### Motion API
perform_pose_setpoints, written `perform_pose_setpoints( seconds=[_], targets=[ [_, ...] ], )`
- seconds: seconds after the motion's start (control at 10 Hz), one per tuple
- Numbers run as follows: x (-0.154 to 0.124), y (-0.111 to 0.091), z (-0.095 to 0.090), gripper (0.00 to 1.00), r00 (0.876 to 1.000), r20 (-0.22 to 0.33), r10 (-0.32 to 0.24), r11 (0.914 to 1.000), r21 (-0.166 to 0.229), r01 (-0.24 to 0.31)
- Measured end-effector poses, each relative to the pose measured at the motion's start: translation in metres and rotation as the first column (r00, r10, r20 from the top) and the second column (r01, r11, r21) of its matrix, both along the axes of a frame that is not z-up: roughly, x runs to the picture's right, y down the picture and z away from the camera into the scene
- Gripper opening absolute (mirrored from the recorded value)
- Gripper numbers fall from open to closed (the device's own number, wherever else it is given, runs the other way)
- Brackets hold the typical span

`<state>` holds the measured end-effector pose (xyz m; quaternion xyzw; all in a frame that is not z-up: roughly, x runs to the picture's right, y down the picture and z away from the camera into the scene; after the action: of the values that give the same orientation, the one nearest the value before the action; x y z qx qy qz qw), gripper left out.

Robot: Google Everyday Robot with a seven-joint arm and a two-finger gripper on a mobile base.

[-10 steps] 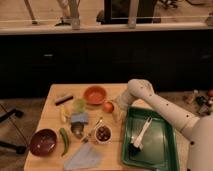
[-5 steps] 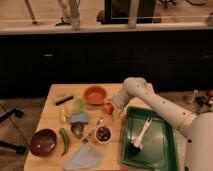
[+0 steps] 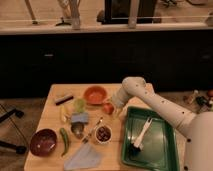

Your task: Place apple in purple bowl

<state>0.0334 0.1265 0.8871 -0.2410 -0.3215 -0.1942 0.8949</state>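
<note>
The apple [image 3: 108, 108] is a small red-orange fruit on the wooden table [image 3: 50, 120], just below and right of the orange bowl [image 3: 95, 94]. The purple bowl [image 3: 43, 142] is dark maroon and stands at the table's front left corner, apart from the apple. My gripper [image 3: 115, 107] is at the end of the white arm [image 3: 155, 102], which reaches in from the right. It is low over the table, right next to the apple on its right side.
A green tray [image 3: 162, 150] with a white-handled brush [image 3: 140, 135] lies at the right. A long green pepper [image 3: 64, 141], a small white bowl of dark contents [image 3: 103, 134], a pale green round thing [image 3: 79, 104], a blue-grey cloth [image 3: 84, 157] and a spoon [image 3: 90, 134] lie mid-table.
The arm has hardly moved and the gripper is still close to the apple. The apple and bowls have not moved.
</note>
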Motion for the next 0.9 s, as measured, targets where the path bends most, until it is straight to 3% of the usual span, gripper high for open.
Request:
perform_pose_setpoints(
  seconds=[0.4,0.6,0.9],
  targets=[
    [-0.0008,-0.0014,-0.0007,0.15,1.000,0.013,-0.005,1.0000,0.002,0.005],
    [0.0002,-0.0015,-0.0007,0.01,1.000,0.020,-0.008,1.0000,-0.001,0.008],
    [0.0034,-0.0069,-0.0081,0.00,1.000,0.023,-0.016,0.9998,0.006,0.016]
  ],
)
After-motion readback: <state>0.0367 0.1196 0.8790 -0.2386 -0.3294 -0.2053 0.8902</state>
